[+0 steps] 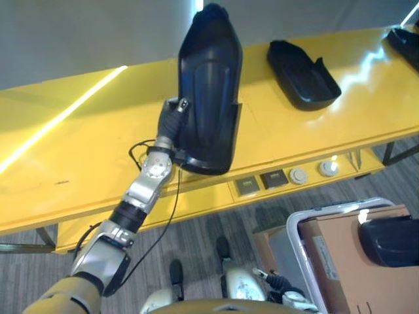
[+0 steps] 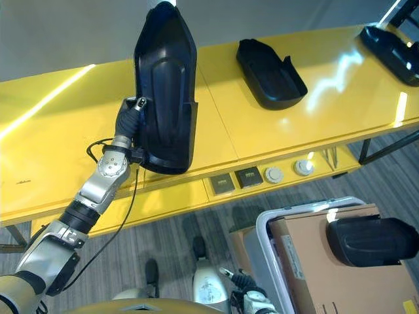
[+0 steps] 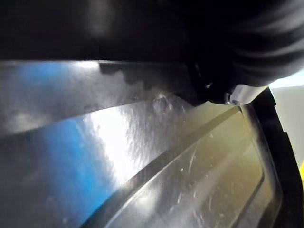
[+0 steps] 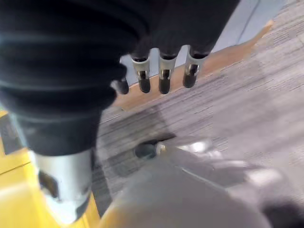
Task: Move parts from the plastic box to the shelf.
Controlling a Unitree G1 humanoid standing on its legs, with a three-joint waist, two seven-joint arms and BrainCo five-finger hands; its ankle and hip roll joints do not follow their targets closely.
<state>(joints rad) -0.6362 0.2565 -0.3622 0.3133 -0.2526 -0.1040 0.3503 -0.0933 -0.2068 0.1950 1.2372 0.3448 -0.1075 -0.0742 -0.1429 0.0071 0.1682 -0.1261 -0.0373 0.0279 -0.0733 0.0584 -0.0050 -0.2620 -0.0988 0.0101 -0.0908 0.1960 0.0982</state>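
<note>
Parts are being counted: four black moulded parts. One (image 2: pixel 163 91) is being held upright over the yellow shelf (image 2: pixel 59 150) by the left hand (image 2: pixel 131 121), clasped at its edge. Two (image 2: pixel 270 73) (image 2: pixel 393 44) are lying on the shelf; one (image 2: pixel 370 241) is resting in the plastic box (image 2: pixel 262 229). The right hand (image 4: pixel 161 71) is hanging relaxed above the floor (image 4: pixel 228 109).

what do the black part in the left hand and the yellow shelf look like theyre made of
The black part held up by the left hand looks like moulded plastic with a semi-gloss finish: thin raised walls, smooth curves and soft highlights, with fine scratches seen in the left wrist view. The yellow shelf appears to be painted or coated metal, or possibly laminate; it is flat and glossy, mirroring the ceiling lights as bright streaks.
</note>
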